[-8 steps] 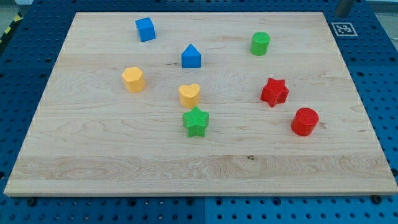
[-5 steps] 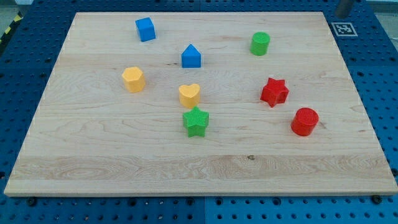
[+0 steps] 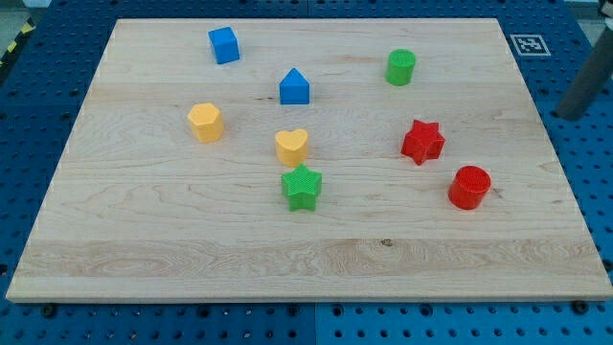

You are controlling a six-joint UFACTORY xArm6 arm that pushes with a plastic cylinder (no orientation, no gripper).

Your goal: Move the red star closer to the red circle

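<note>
My tip (image 3: pixel 571 116) comes into shot at the view's right edge, a dark rod slanting in from off-frame, its lower end over the blue pegboard just off the counter (image 3: pixel 287 259). No jaws here and nothing held: this hand is a bare rod, touching no block.

From the tip, look toward the view's left and slightly down: there sits the red star (image 3: pixel 422 141), well apart from the rod, on the right half of the counter. Below it and a little to the right is the red circle (image 3: pixel 469 187), near the star but with clear wood between them.

So here's the geometry that matters. The star has to travel down and to the right to close on the circle, which means the push should come from the star's upper-left side. The tip sits on the star's right, the wrong side, so by my reckoning it must swing around over the top of the star before pushing.

Further out, the green cylinder (image 3: pixel 401 67) stands above the star, the nearest block to that detour. The blue house block (image 3: pixel 294 86), blue cube (image 3: pixel 223 45), yellow heart (image 3: pixel 292 147), yellow hexagon (image 3: pixel 205 122) and green star (image 3: pixel 303 187) are all off to the left, clear of the action.
</note>
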